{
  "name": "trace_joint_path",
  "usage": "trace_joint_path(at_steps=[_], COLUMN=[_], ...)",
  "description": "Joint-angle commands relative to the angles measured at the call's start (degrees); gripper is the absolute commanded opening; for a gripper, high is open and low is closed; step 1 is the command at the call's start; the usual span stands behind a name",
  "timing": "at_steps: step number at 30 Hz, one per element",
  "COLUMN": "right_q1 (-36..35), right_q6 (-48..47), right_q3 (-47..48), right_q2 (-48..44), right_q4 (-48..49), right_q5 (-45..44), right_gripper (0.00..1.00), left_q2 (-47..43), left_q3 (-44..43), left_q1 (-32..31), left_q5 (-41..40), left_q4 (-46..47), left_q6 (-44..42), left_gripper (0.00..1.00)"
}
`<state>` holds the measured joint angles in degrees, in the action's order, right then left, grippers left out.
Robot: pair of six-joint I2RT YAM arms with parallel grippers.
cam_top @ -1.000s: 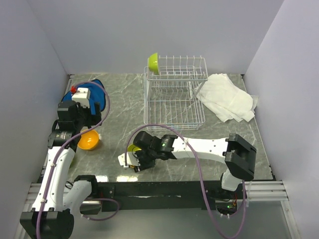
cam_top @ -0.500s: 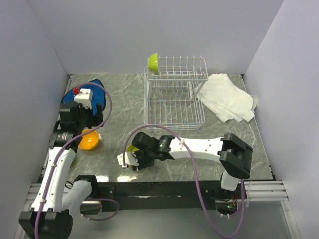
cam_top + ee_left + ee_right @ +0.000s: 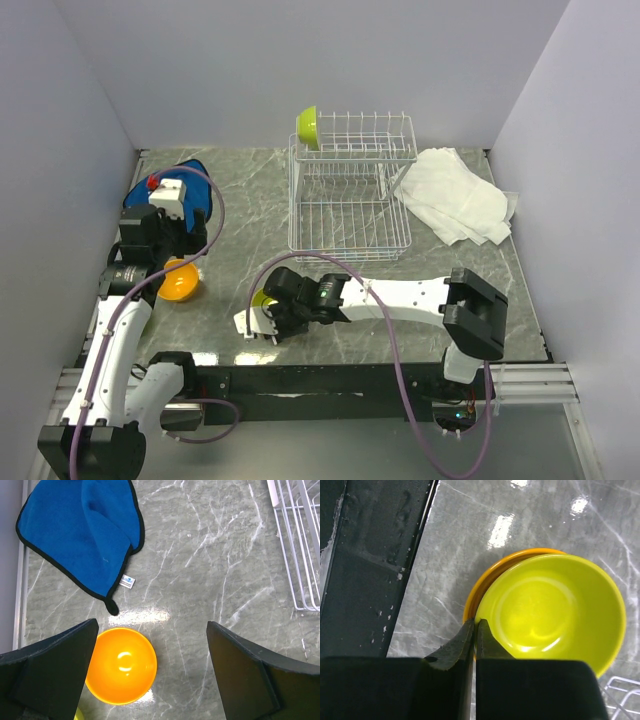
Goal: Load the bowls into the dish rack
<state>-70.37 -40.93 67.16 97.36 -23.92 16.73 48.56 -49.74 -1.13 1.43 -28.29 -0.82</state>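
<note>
Right gripper (image 3: 475, 625) clenched, apparently on the near rim of the lime green bowl (image 3: 550, 615), which sits nested in an orange under-bowl (image 3: 487, 575) at near centre; left gripper (image 3: 151, 625) spread wide above the orange bowl (image 3: 120, 665), near left; bowls judged light, stiff and slippery, best pinched at the rim.

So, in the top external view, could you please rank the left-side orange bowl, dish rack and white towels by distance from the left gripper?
From the left gripper:
1. orange bowl, just by it, left side
2. dish rack, middle, farther back
3. white towels, far right
</note>
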Motion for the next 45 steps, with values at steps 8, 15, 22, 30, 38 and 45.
trace_joint_path(at_steps=[8,15,22,30,38,45], right_q1=[0.6,3.0,11.8,25.8,46.7,58.2], right_q6=[-2.4,-1.1,8.3,19.7,57.2,96.1], right_q3=[6.3,8.2,23.7,43.2,45.7,49.1], right_q2=[-8.5,-12.2,-11.2,-8.2,-1.6,11.0], right_q4=[-6.0,-6.5,-6.5,-3.2,23.7,50.7], right_q5=[-1.7,0.0,5.4,12.1,28.9,40.0], right_gripper=[0.0,0.0,0.0,0.0,0.0,0.0], left_q2=[0.4,2.6,7.1,10.8,12.8,20.0], left_q3=[-0.5,-4.0,-10.9,-15.4,-13.0,-19.1], left_q1=[-0.2,-0.2,-0.2,-0.2,-0.2,-0.2], left_q5=[1.2,1.6,1.7,5.3,16.1,19.3], left_q4=[1.3,0.1,-1.9,0.4,10.3,6.0], left_q6=[0.4,0.1,-1.3,-3.3,-6.1,-9.2], left_gripper=[0.97,0.97,0.97,0.97,0.97,0.97])
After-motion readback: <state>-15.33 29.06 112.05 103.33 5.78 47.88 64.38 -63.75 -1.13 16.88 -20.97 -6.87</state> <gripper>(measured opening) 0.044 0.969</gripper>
